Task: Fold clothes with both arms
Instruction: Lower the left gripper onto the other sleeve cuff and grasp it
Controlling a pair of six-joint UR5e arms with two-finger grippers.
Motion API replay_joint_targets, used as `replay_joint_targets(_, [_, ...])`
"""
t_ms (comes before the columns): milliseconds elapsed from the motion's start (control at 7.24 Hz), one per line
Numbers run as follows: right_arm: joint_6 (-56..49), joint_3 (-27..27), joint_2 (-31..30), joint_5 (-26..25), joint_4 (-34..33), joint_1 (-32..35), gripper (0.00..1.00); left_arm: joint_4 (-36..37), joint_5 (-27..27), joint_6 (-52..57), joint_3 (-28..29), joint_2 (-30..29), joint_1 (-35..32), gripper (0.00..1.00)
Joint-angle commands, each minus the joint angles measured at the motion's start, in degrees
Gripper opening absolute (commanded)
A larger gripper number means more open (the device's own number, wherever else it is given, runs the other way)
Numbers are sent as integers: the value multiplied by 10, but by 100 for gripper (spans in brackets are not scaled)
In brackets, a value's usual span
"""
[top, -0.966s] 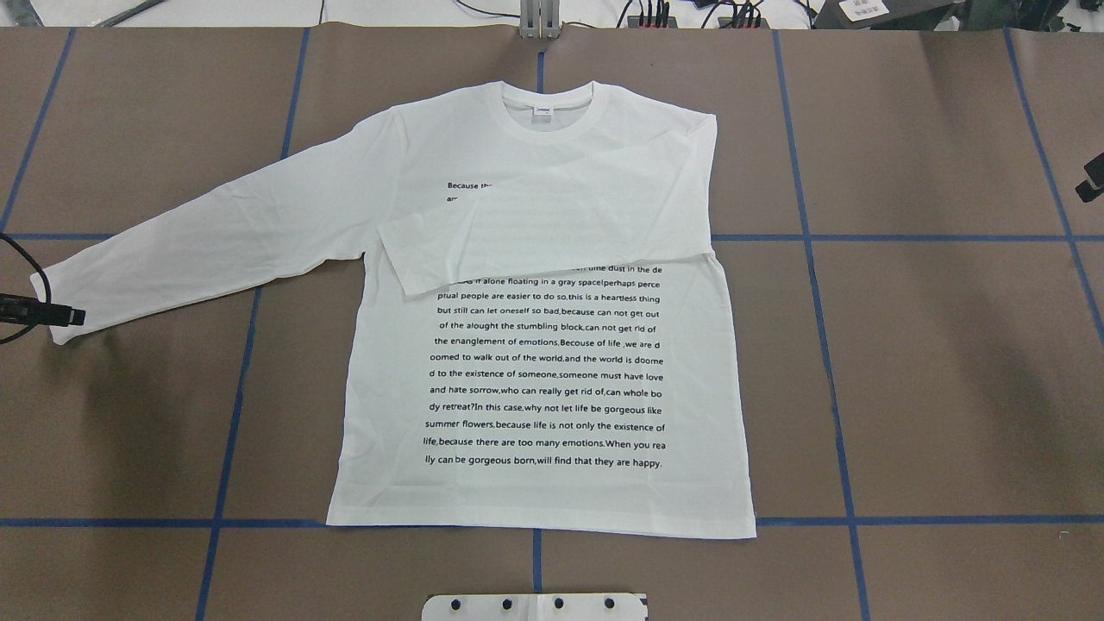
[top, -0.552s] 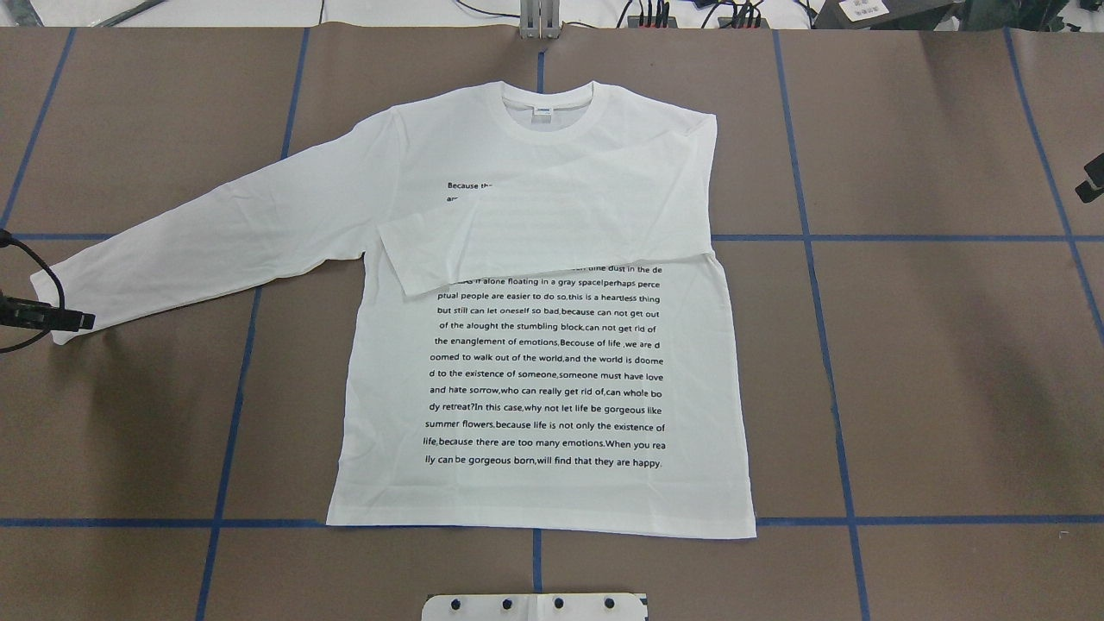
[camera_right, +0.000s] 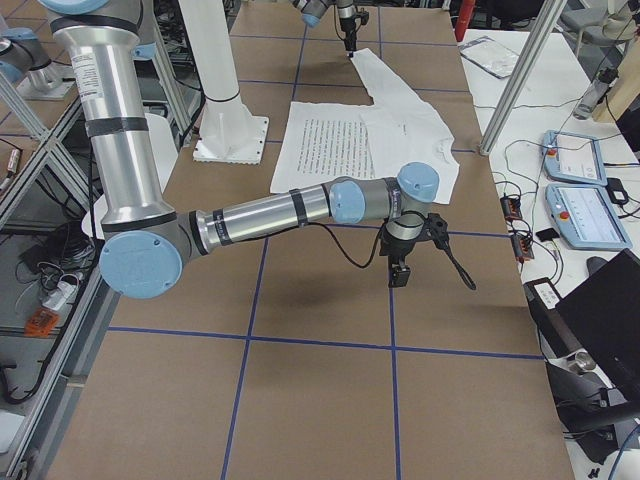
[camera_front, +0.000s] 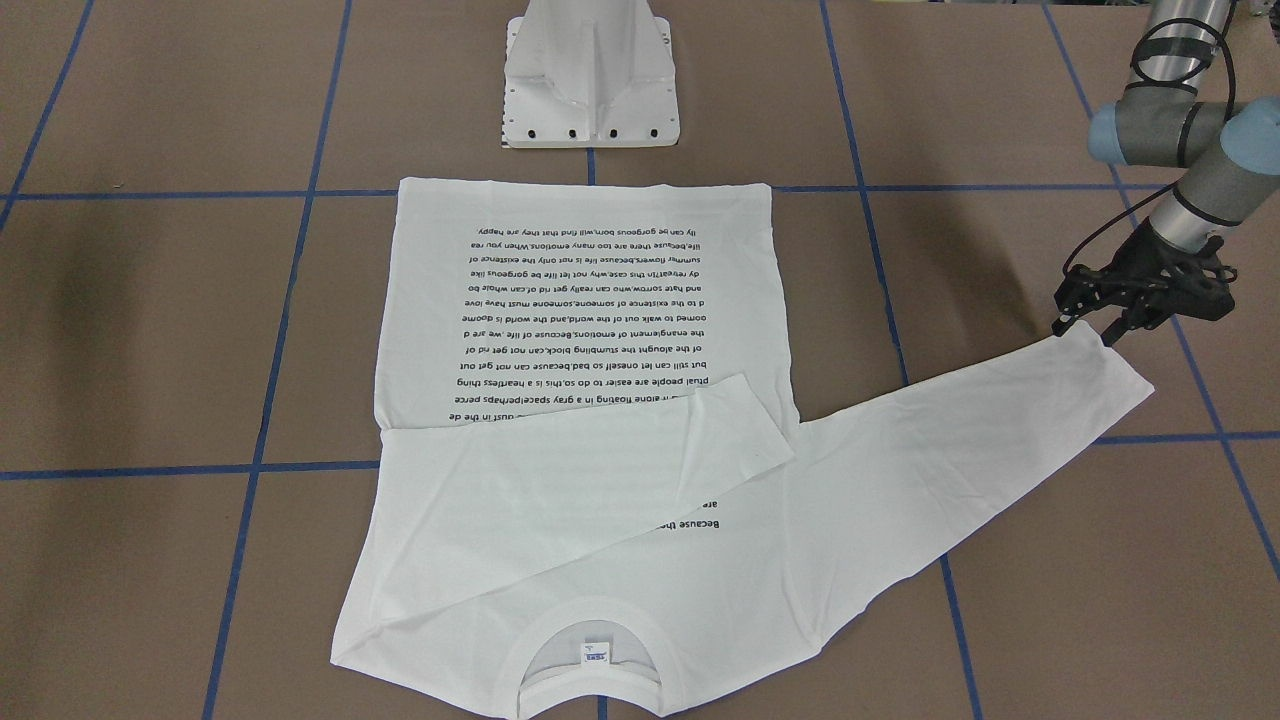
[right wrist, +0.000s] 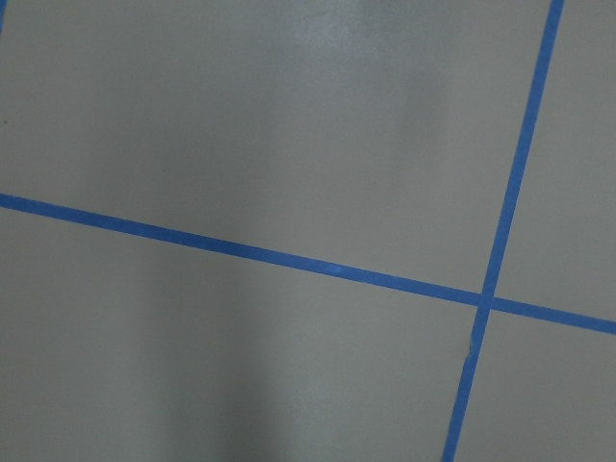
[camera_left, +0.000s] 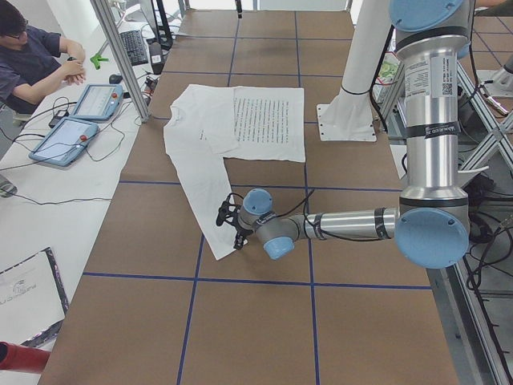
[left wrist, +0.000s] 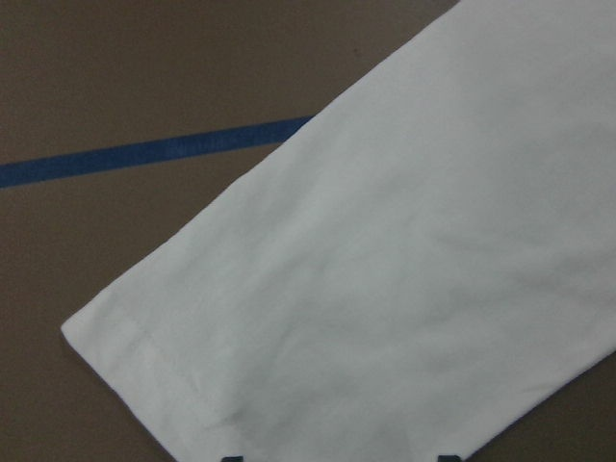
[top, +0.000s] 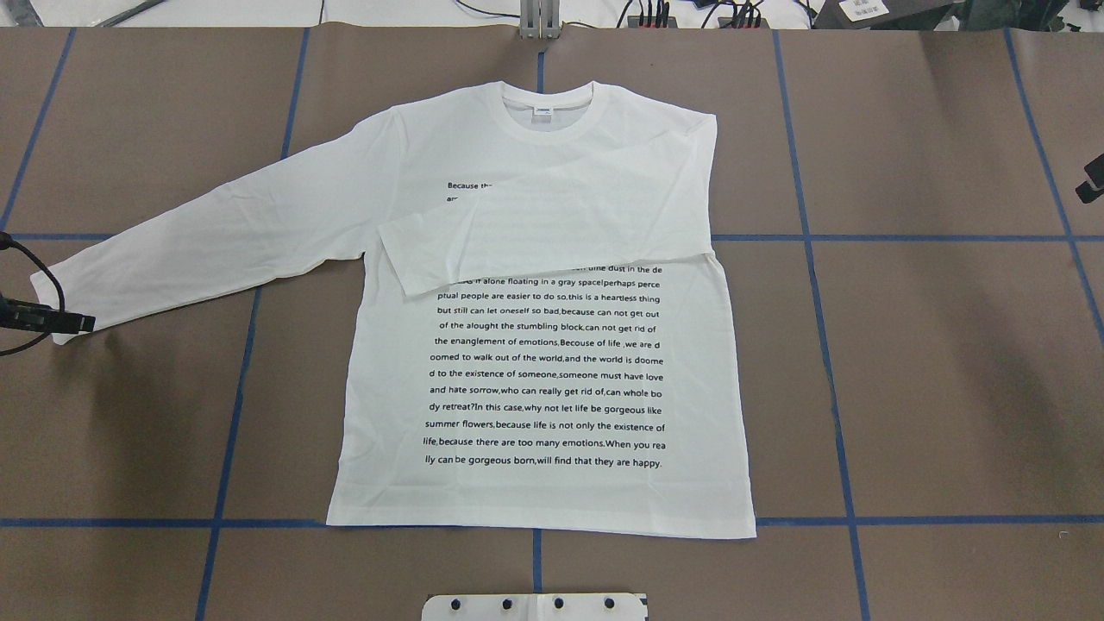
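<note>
The white long-sleeved T-shirt (top: pixel 543 379) lies flat on the brown table with its text side up and its collar (top: pixel 545 110) at the far side. One sleeve (top: pixel 535 241) is folded across the chest. The other sleeve (top: pixel 216 233) stretches out to the left. My left gripper (top: pixel 86 323) is low at that sleeve's cuff (camera_front: pixel 1110 375). In the left wrist view its two fingertips (left wrist: pixel 231 457) stand wide apart over the cuff, open and holding nothing. My right gripper (top: pixel 1088 183) hovers over bare table at the right edge; I cannot tell whether it is open or shut.
The white metal pedestal (camera_front: pixel 590 80) stands at the near edge behind the shirt's hem. Blue tape lines (top: pixel 819 237) cross the table. An operator (camera_left: pixel 32 56) sits beside tablets (camera_left: pixel 80 120) beyond the far edge. Cables lie along that edge.
My left gripper has moved a little to the right, further over the cuff. The shirt and the right arm have not moved.
</note>
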Motion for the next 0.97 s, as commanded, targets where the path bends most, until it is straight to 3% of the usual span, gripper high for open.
replay_joint_targets(0, [0, 0, 0, 2, 0, 0, 100, 0, 0, 0, -2, 11, 7, 70])
replay_joint_targets(276, [0, 0, 0, 2, 0, 0, 100, 0, 1, 0, -2, 12, 7, 66])
replay_joint_targets(414, [0, 0, 0, 2, 0, 0, 100, 1, 1, 0, -2, 12, 7, 59])
replay_joint_targets(690, [0, 0, 0, 2, 0, 0, 100, 2, 1, 0, -2, 12, 7, 18])
replay_joint_targets(828, [0, -1, 0, 2, 0, 0, 100, 1, 1, 0, -2, 12, 7, 4])
